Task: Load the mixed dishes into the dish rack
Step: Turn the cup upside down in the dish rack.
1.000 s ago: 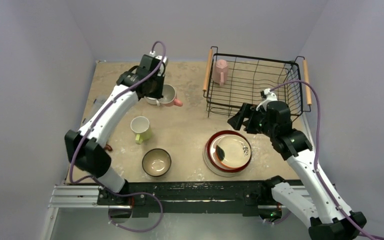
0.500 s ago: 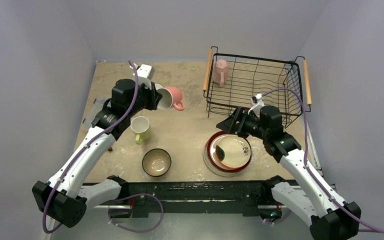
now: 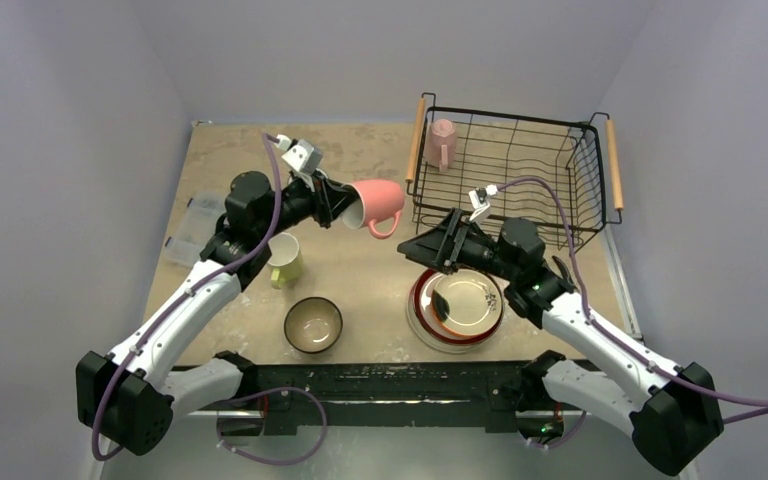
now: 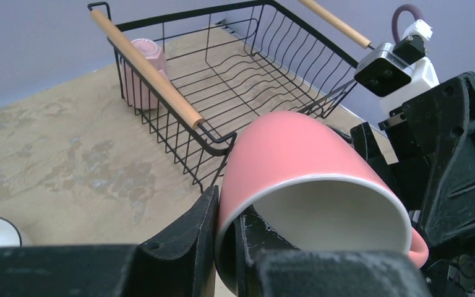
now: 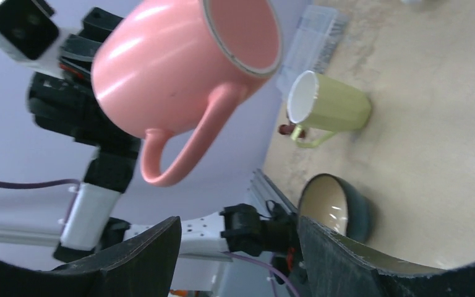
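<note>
Mug, salmon (image 3: 375, 203): pinched at the rim by the left claw (image 3: 340, 210), held clear of the bench (image 3: 370, 270), tipped on its side, just left of the dish rack (image 3: 505, 113). Right claw (image 3: 422, 243): spread wide, holding nothing, facing the mug, near the stacked plates (image 3: 456, 305). Pale pink mug (image 3: 441, 143): in the rack's far left corner.
</note>
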Tool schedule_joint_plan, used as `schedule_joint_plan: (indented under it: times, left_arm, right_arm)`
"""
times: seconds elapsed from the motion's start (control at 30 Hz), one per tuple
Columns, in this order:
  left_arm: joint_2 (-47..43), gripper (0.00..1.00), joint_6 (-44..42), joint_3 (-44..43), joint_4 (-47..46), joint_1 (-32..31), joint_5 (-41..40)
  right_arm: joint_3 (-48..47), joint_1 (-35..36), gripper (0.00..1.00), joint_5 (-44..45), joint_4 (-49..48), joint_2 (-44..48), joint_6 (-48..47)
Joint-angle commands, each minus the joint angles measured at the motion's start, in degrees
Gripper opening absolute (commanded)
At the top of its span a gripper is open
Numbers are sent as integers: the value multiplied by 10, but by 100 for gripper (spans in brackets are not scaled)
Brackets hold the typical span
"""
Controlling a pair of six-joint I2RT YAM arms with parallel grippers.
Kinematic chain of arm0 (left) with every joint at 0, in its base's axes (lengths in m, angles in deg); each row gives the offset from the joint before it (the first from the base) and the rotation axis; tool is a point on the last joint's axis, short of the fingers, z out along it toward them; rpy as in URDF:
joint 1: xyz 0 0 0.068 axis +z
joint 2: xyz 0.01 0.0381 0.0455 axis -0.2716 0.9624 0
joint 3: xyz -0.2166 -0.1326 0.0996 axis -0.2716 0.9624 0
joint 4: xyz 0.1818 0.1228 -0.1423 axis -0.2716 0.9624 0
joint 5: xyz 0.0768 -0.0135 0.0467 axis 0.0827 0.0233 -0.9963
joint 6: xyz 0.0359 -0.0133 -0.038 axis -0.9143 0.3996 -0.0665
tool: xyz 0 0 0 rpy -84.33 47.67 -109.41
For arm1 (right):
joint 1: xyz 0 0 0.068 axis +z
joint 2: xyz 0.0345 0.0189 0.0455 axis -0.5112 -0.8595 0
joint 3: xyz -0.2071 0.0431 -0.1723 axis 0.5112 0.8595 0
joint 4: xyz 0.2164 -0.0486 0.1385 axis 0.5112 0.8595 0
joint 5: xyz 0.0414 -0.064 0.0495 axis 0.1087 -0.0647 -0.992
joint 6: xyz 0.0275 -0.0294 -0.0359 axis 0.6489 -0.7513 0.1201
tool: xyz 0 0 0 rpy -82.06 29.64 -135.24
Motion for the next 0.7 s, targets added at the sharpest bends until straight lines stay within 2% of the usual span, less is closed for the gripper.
schedule_joint_plan:
  times: [0.0,0.2,0.4,0.67]
  left_arm:
    - [-14,0,14,-18,-121,0,56]
    - [-11,0,30,-12,-150,0,87]
    - [-6,0,38,-12,-164,0,106]
    - [-5,0,42,-11,-171,-1,120]
  right_arm:
    - [21,5,69,-26,-206,-4,128]
    - [22,24,67,-17,-330,-57,208]
    - [-10,67,66,11,-382,-109,243]
    - [-16,82,55,28,-484,-161,301]
